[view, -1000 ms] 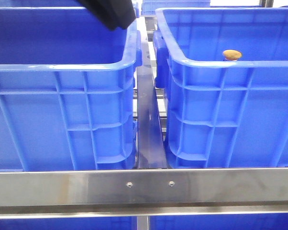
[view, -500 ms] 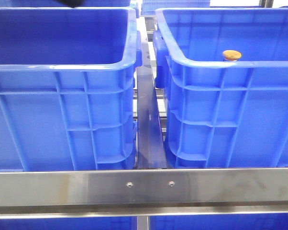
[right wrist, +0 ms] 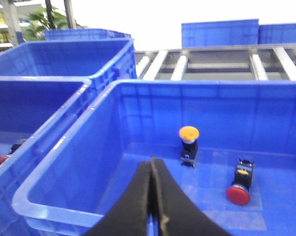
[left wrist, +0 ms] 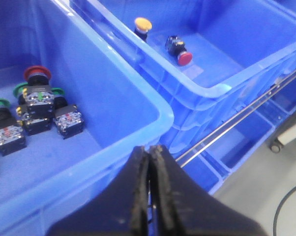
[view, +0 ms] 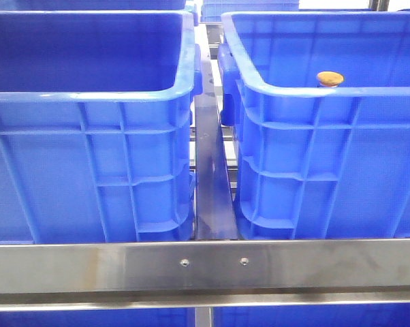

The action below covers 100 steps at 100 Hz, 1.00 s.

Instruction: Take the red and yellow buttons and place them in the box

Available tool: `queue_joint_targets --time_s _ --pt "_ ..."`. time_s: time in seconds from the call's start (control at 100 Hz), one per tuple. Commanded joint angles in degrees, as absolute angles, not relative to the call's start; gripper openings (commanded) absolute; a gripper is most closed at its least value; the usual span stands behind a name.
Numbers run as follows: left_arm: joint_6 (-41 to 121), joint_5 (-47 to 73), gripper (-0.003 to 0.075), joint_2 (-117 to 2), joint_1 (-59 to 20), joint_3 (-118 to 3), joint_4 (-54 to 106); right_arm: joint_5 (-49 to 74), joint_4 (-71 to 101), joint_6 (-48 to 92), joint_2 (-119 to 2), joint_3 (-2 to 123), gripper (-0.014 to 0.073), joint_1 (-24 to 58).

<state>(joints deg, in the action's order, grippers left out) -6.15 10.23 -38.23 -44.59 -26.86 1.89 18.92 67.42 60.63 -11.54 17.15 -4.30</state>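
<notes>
Two alike blue crates stand side by side. The right crate (view: 287,88) holds a yellow button (view: 329,78), upright in the right wrist view (right wrist: 189,133), and a red button (right wrist: 238,193) lying on its side; both also show in the left wrist view, yellow button (left wrist: 143,23) and red button (left wrist: 185,58). The left crate (left wrist: 138,93) holds several buttons, one red-capped (left wrist: 37,73), the others green. My left gripper (left wrist: 150,150) is shut and empty over the left crate's rim. My right gripper (right wrist: 152,162) is shut and empty over the right crate's floor, short of the two buttons.
A steel rail (view: 205,266) runs across the front below the crates, with a dark bar (view: 210,170) in the gap between them. More blue crates (right wrist: 84,34) and a roller conveyor (right wrist: 212,61) lie behind. Neither gripper shows in the front view.
A black arm at the top of the front view over the left crate has moved up and left, out of that view. The crates and yellow button have not moved.
</notes>
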Motion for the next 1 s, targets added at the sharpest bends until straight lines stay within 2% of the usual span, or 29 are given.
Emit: queue_joint_targets --time_s 0.0,0.99 --pt "-6.59 4.68 -0.0020 -35.60 -44.86 -26.72 2.03 18.16 68.78 61.47 -10.53 18.46 -0.0057 -4.22" --pt "-6.59 5.82 -0.0020 -32.90 -44.37 -26.01 1.59 20.00 68.95 61.47 -10.45 18.46 -0.0057 -4.22"
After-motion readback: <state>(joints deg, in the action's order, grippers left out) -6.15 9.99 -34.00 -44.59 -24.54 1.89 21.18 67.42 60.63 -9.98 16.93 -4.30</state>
